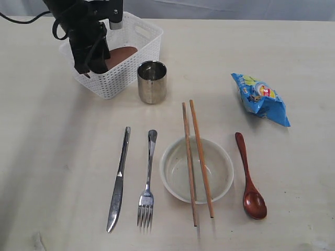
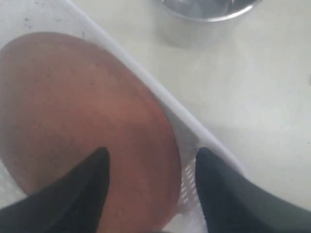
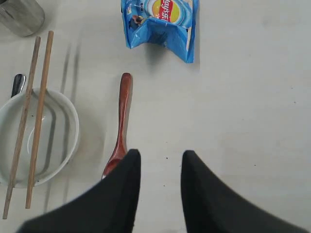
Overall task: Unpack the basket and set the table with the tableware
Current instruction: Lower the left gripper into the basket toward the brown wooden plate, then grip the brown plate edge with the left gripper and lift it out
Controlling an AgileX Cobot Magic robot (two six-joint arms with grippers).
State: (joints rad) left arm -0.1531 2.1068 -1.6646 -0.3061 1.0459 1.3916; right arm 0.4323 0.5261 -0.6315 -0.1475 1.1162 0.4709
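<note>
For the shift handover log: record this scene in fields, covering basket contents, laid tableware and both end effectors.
In basket: brown saucer
Beside basket: steel cup
Laid out: knife, fork, bowl with chopsticks across it, spoon
Stray item: blue snack bag
Left end effector: open, over the saucer's edge
Right end effector: open, empty, near the spoon

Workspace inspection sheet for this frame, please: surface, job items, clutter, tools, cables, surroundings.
Surface: table pale, small dark specks.
Job's things: saucer in basket; cup beside it; knife, fork, bowl, spoon laid out; chopsticks across bowl.
Clutter: snack bag on table.
Tools: left tool open over saucer; right tool open, empty, above table near spoon.
Cables: black cable behind left arm.
Surroundings: pale backdrop; nothing else seen.
</note>
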